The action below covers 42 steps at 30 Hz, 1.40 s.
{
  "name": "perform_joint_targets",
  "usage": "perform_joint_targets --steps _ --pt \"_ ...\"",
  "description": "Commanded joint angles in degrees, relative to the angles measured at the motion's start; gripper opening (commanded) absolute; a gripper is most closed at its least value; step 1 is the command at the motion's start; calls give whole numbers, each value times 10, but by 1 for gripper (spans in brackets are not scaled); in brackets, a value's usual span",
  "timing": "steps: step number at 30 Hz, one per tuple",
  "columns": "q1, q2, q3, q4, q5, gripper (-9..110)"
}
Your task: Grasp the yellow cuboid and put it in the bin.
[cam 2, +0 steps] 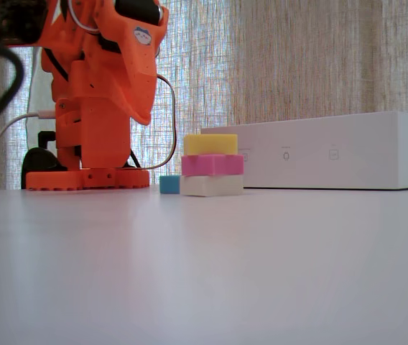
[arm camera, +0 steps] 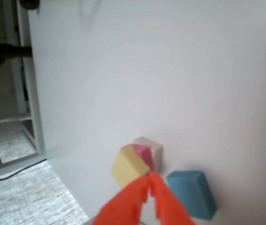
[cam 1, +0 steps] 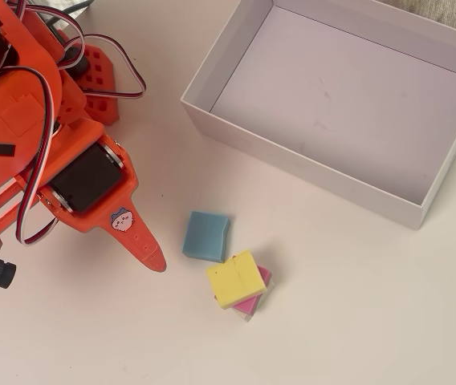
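The yellow cuboid (cam 1: 236,278) lies on top of a small stack, over a pink block (cam 1: 264,277) and a white block (cam 1: 254,310). The fixed view shows the stack clearly: the yellow cuboid (cam 2: 210,144) on top, pink (cam 2: 212,164) in the middle, white (cam 2: 212,185) at the bottom. My orange gripper (cam 1: 155,262) hangs above the table to the left of the stack, shut and empty. In the wrist view its tips (arm camera: 148,176) meet just in front of the yellow cuboid (arm camera: 127,166). The white bin (cam 1: 292,164) sits at the upper right and holds nothing.
A teal-blue block (cam 1: 206,235) lies flat on the table between the gripper and the stack, close to the yellow cuboid's upper left. It also shows in the wrist view (arm camera: 193,193). The arm's orange base (cam 2: 89,176) stands at the left. The table edge (arm camera: 53,164) shows in the wrist view.
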Motion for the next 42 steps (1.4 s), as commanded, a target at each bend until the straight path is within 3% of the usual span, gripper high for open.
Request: perform_joint_targets --steps 1,13,18,23,34,42 --pt "-13 4 -3 3 -13 -8" --pt "-13 4 -3 3 -13 -8" --pt "-3 4 -3 -2 -11 11" --pt "-7 -30 -34 -25 -54 13" --pt "-84 -305 -582 142 67 13" --pt "-146 -499 -922 308 271 14"
